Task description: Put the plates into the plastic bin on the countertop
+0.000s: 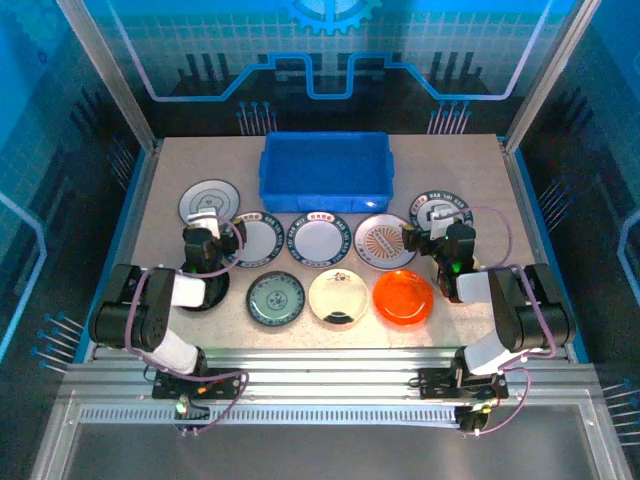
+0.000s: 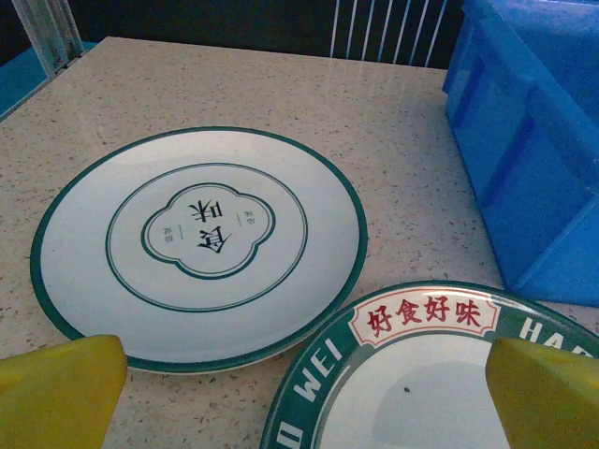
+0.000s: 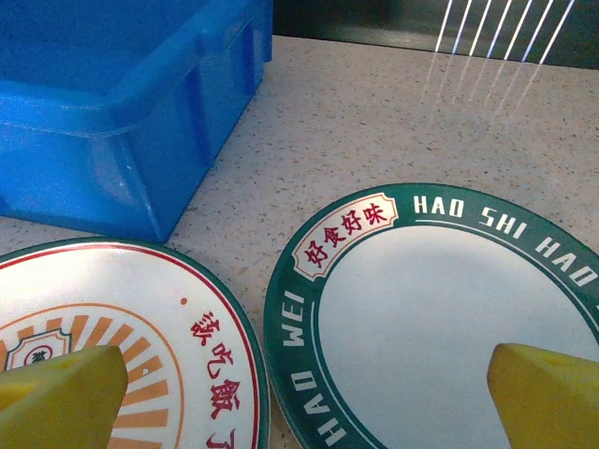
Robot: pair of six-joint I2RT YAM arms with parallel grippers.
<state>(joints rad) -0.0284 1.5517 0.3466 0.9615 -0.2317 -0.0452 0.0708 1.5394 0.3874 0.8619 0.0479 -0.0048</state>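
Observation:
Several round plates lie on the countertop [image 1: 480, 170] in front of the blue plastic bin [image 1: 325, 172]. The back row runs from a thin green-rimmed white plate [image 1: 203, 195] through a sunburst plate [image 1: 383, 242] to a dark-rimmed plate [image 1: 452, 203]. In the front row are a dark green plate [image 1: 276, 298], a cream plate [image 1: 342, 296] and an orange plate [image 1: 403, 297]. My left gripper [image 1: 212, 228] hangs open over the gap between the thin-rimmed plate [image 2: 197, 248] and a lettered plate [image 2: 421, 374]. My right gripper [image 1: 428, 232] hangs open between the sunburst plate [image 3: 122, 346] and the dark-rimmed plate [image 3: 440, 318]. Neither holds anything.
The bin's wall [image 2: 533, 140] rises close on the left gripper's right, and its corner [image 3: 122, 103] stands ahead and left of the right gripper. Metal rails and blue edging frame the countertop. Bare speckled surface [image 2: 393, 131] lies between the plates and the bin.

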